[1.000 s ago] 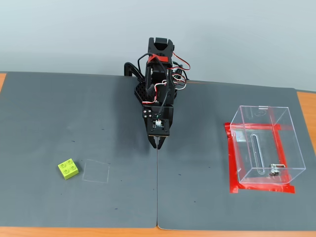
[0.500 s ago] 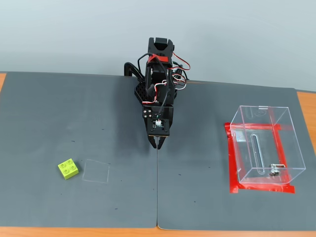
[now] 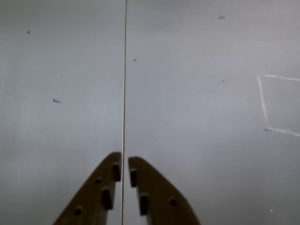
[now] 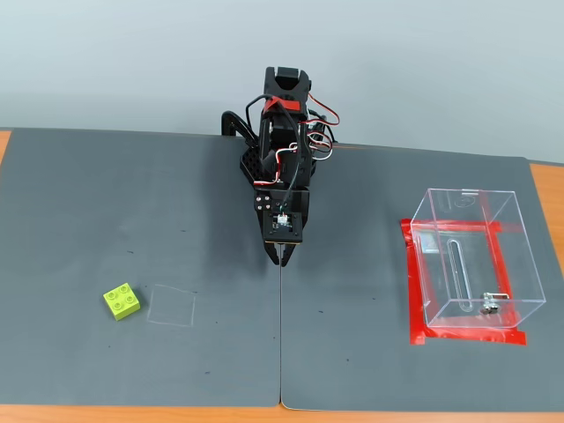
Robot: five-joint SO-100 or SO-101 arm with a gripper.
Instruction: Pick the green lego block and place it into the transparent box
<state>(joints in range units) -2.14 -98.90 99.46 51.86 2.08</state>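
Green lego block is sitting on the grey mat toward the lower left of the fixed view, just beside a faint outlined square and well apart from the gripper. The gripper is hanging over the seam between the two mat halves, near the middle of the table, and in the wrist view its fingers are lying almost together with only a thin gap between the tips, holding nothing. The transparent box is standing on a red tape square at the right of the fixed view, open at the top.

Nothing is grasped yet, so the risks lie in the reach. The block is not showing in the wrist view at all; only a corner of the outlined square is appearing at its right edge, so the arm is likely having to swing sideways without a close view. If the fingers are not opening wide before descending, they may be landing on the studs and pushing the block away. The block is also sitting turned at an angle, so a misaligned grasp could be twisting it out.
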